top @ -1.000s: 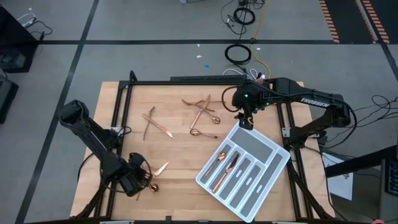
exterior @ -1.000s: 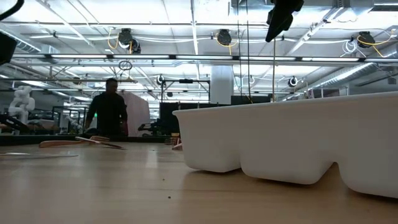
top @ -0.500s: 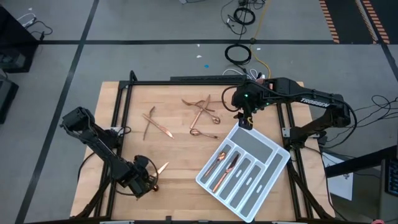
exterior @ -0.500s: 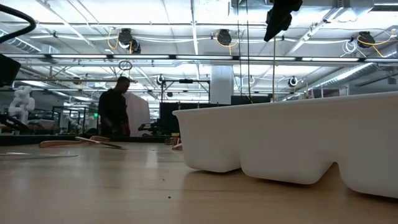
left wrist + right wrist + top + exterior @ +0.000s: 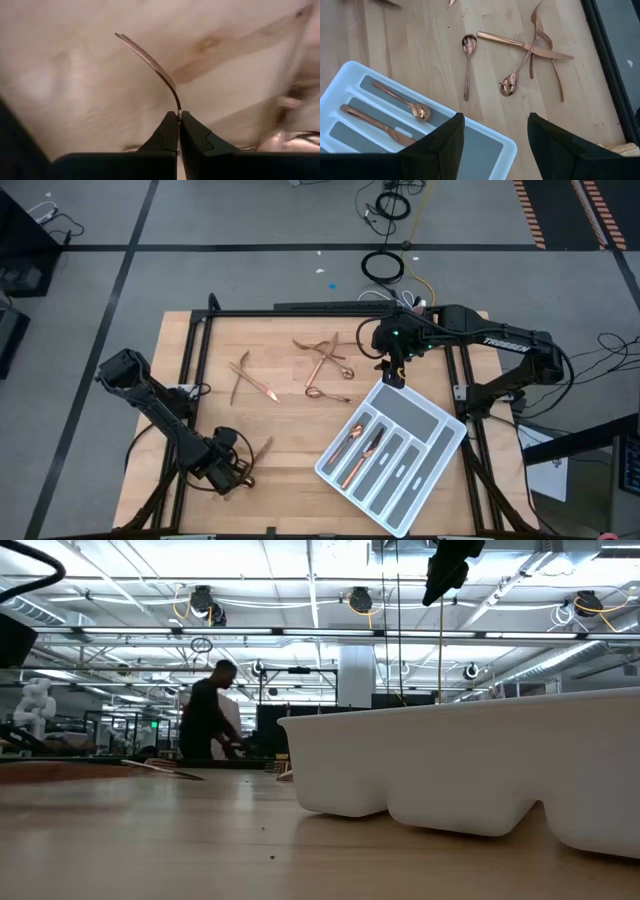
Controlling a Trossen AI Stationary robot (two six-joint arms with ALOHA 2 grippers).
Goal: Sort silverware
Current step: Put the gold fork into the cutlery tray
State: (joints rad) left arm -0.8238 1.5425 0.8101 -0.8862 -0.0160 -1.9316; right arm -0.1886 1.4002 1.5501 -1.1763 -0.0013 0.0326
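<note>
One knife (image 5: 150, 62) slants up from the closed left tool (image 5: 179, 131).

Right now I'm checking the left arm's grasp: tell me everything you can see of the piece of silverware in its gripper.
The piece is thin, shiny copper-coloured metal, a slim curved strip widening away from the grip; whether it is a fork, knife or spoon I cannot tell. The left gripper is shut on its narrow middle part, fingers pinching it from both sides. From there it arcs away over the wooden table. In the high view it sits near the table's front left, beside the gripper; whether its far end touches the wood is unclear.
</note>
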